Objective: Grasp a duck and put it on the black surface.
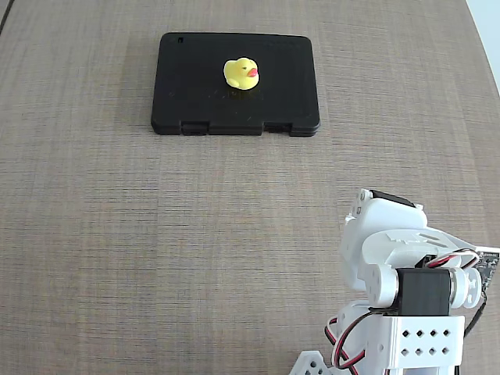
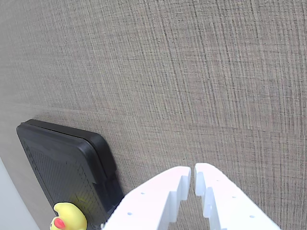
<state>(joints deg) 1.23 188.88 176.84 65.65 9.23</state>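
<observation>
Now the duck (image 1: 241, 74), bright yellow with a red-orange beak, sits upright on the slab (image 1: 187, 94); my gripper (image 2: 193, 178) hangs well apart, fingertips nearly together, empty.

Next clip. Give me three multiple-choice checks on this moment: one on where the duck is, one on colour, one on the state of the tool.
1. Where is the duck?
A. On the bare table beside the slab
B. On top of the black slab
C. Between the fingers of the tool

2. What colour is the duck's beak?
A. Red-orange
B. Blue
C. Black

3. What is the state of the tool?
A. Shut on the duck
B. Spread wide open over the slab
C. Fingertips nearly together, holding nothing

Answers:
1. B: the fixed view shows the duck resting on the slab, toward its far edge.
2. A: the beak shows red-orange against the yellow body in both views.
3. C: the wrist view shows the white fingertips almost meeting over bare table, with the duck off to one side.
</observation>
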